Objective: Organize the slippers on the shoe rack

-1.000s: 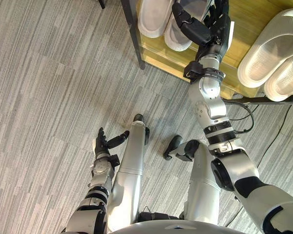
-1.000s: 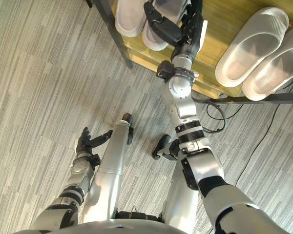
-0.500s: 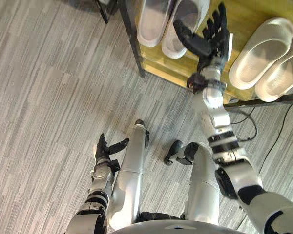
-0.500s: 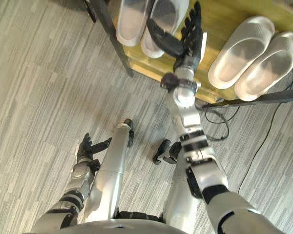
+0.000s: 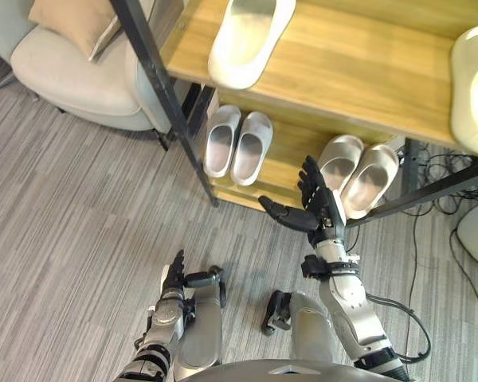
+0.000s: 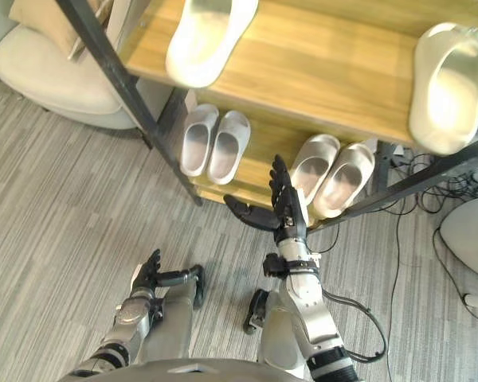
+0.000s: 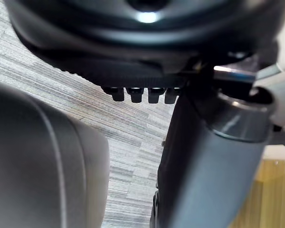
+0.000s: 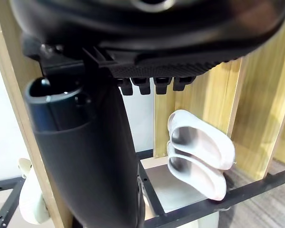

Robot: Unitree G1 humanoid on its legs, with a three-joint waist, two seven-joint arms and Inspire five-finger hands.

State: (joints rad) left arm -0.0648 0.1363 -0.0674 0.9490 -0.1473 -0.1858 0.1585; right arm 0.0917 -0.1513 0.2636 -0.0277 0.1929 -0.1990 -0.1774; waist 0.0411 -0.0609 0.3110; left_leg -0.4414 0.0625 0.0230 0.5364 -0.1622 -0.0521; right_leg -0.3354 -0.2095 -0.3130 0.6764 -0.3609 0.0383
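The shoe rack has wooden shelves (image 5: 358, 64) in a black frame (image 5: 163, 95). On the lower shelf lie two pairs of white slippers: a left pair (image 5: 237, 143) and a right pair (image 5: 357, 169), the former also in the right wrist view (image 8: 199, 156). On the upper shelf, one white slipper (image 5: 243, 38) lies at the left and another (image 5: 472, 87) at the right edge. My right hand (image 5: 315, 203) is open, fingers straight and thumb out, in front of the lower shelf between the pairs, touching nothing. My left hand (image 5: 175, 277) hangs open low over the floor.
A beige armchair (image 5: 72, 76) with a tan cushion (image 5: 72, 17) stands left of the rack, close to its black corner post. Cables (image 5: 434, 167) lie on the floor behind the rack's right end, near a white round object (image 5: 476, 235).
The camera has swung up and now takes in the upper shelf. My right hand has drawn back from the left pair on the lower shelf and stays open.
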